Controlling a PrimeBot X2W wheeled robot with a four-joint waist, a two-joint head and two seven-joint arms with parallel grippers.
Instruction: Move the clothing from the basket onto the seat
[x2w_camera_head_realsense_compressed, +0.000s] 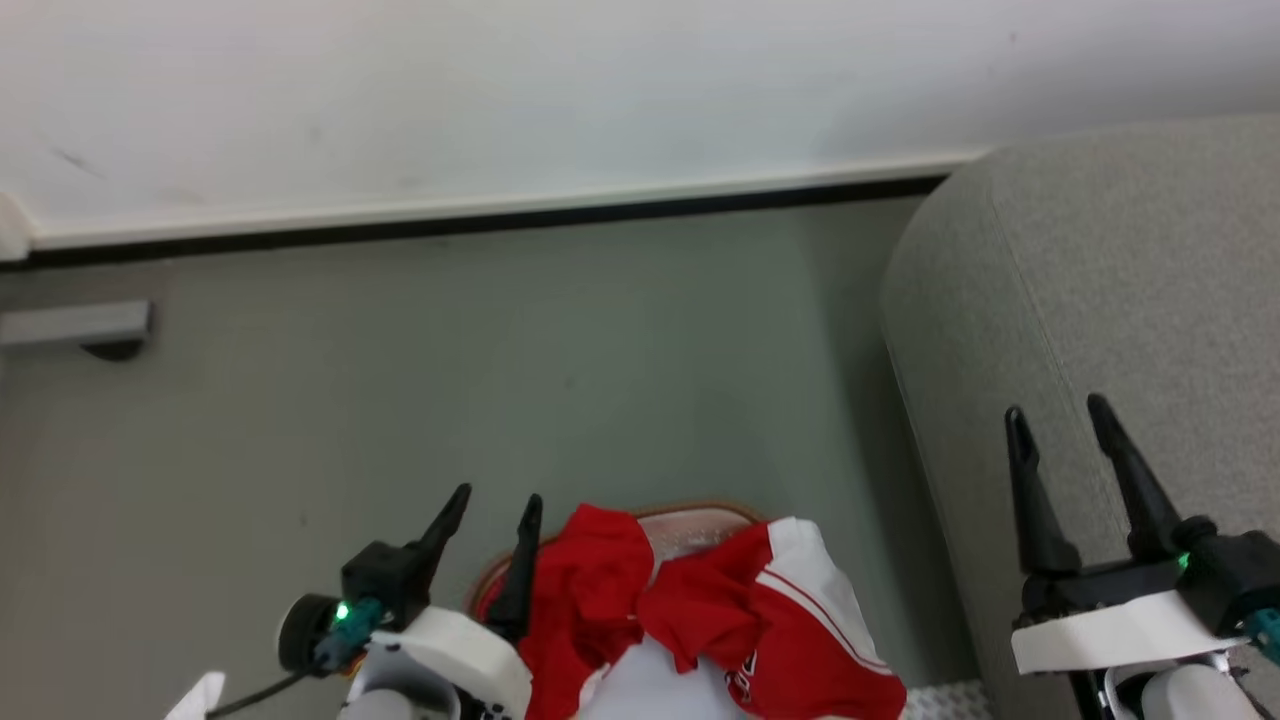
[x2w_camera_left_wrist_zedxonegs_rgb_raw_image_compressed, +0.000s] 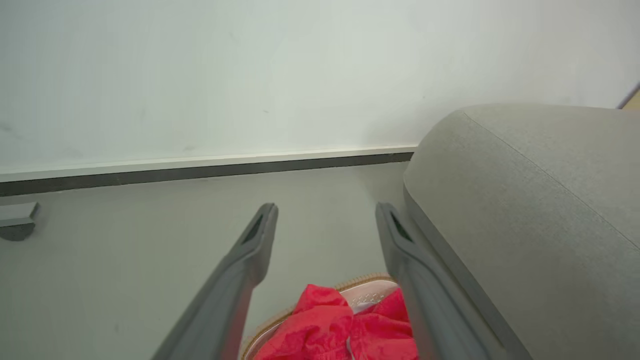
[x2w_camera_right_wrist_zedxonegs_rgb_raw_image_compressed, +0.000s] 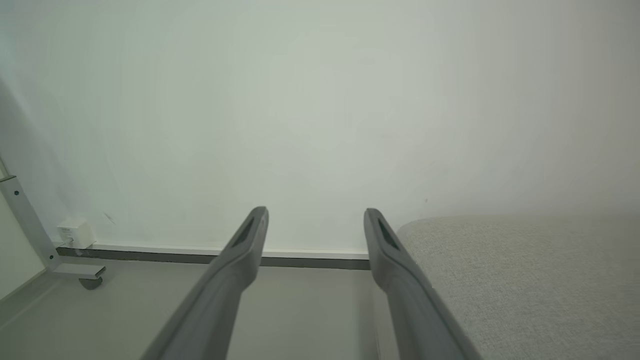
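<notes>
Head view: the clothing (x2w_camera_head_realsense_compressed: 700, 610) lies heaped in the basket (x2w_camera_head_realsense_compressed: 700, 511) at the lower centre, red fabric bunched up and spilling over the rim toward the seat (x2w_camera_head_realsense_compressed: 1100, 280). A white band edged with a thin white stripe runs down the right-hand garment. Near its lower edge sits a small dark printed mark, possibly a logo, too small to read. Only the far curve of the basket's brown rim and a patch of pale lining show behind the cloth. The basket stands on the grey floor (x2w_camera_head_realsense_compressed: 600, 350) just beside the seat's rounded grey corner. The left claw (x2w_camera_head_realsense_compressed: 497, 497) hangs at the basket's left edge, released, its fingers apart; its inner finger crosses the rim, and whether it touches cannot be told. The right claw (x2w_camera_head_realsense_compressed: 1056, 408) hovers over the seat's edge, also released, with its fingers spread. In the left wrist view the two fingers frame the red cloth and the rim below them, with the seat close on the right. In the right wrist view the spread fingers point at a plain white wall (x2w_camera_right_wrist_zedxonegs_rgb_raw_image_compressed: 320, 100), the seat to their right and a metal leg (x2w_camera_right_wrist_zedxonegs_rgb_raw_image_compressed: 80, 272) at the far left.
</notes>
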